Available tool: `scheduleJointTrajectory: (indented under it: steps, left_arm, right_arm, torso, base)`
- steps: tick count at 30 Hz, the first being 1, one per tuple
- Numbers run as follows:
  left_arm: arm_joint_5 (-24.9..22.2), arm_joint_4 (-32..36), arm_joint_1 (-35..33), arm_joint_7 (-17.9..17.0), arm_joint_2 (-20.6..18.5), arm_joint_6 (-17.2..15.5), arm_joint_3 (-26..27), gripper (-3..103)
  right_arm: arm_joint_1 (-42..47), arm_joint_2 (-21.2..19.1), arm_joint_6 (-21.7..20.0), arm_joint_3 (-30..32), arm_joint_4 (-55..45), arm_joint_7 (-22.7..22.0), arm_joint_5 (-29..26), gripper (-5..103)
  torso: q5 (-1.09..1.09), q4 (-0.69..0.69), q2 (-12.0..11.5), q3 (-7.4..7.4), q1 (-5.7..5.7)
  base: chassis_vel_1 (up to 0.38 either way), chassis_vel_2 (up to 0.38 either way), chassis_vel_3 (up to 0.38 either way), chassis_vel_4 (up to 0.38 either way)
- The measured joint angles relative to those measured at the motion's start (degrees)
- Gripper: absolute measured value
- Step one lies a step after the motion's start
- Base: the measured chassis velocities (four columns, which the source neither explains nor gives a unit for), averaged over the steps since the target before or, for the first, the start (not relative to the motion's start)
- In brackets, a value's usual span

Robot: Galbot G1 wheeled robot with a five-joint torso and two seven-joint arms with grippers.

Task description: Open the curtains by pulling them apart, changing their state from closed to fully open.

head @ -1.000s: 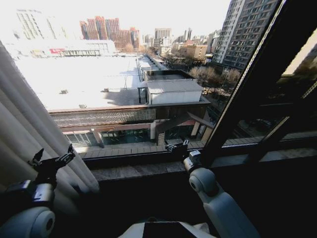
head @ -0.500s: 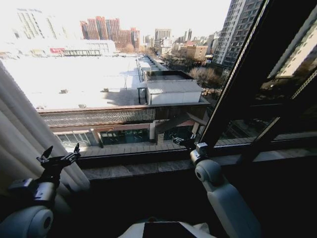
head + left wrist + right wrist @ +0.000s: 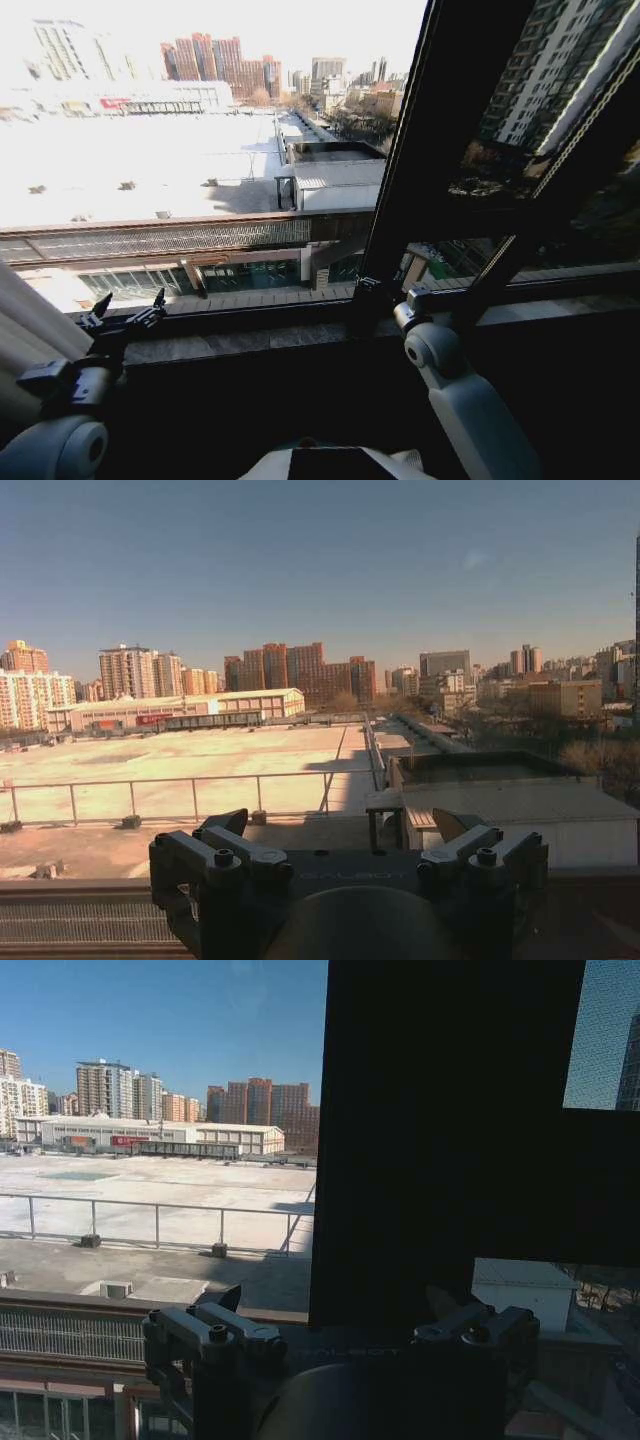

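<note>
Since a second ago the window frame and curtains have shifted leftward in the head view: the dark window frame bar (image 3: pixel 400 180) now stands near the middle and the curtains (image 3: pixel 30 335) show as a narrower strip of pleated cream fabric at the lower left edge.

Nearest, the left hand (image 3: pixel 128 316) is raised in front of the window sill (image 3: pixel 250 340) with its fingers spread apart and nothing between them. The curtains hang just behind and to the outer side of this hand, beside the arm, with a clear gap to the fingertips. In the left wrist view the left hand (image 3: pixel 345 840) points straight out through the glass, fingers parted, with open rooftops beyond.

The right hand (image 3: pixel 385 298) is held up at the sill close against the foot of the dark frame bar. In the right wrist view the right hand (image 3: pixel 340 1320) has its fingers released and wide, empty, with the dark bar (image 3: pixel 450 1110) rising directly ahead of it.

Farther off, past both hands, lie a broad pale rooftop (image 3: pixel 150 160) and tall city buildings (image 3: pixel 215 60).
</note>
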State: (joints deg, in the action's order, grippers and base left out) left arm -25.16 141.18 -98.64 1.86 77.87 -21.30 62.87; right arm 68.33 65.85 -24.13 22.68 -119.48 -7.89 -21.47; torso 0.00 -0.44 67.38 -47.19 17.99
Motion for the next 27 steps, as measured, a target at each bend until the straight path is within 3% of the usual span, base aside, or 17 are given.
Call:
scheduleJointTrajectory:
  steps: [13,27]
  left_arm:
    - [0.11,-0.4,0.14,-0.01,-0.02,0.48,0.21,100]
    - [1.03,0.58,-0.56,-0.11,1.31,1.47,0.48,100]
  right_arm:
    - [-0.36,0.45,0.03,-0.47,-0.19,0.01,0.14,100]
    - [0.21,0.4,0.06,-0.14,-1.45,0.0,0.19,100]
  torso:
    - [0.01,0.0,0.0,0.0,0.0]
    - [0.0,0.01,0.01,0.01,-0.01]
  base:
    - [-0.242,-0.44,0.256,0.454]
    - [-0.063,-0.378,0.06,0.375]
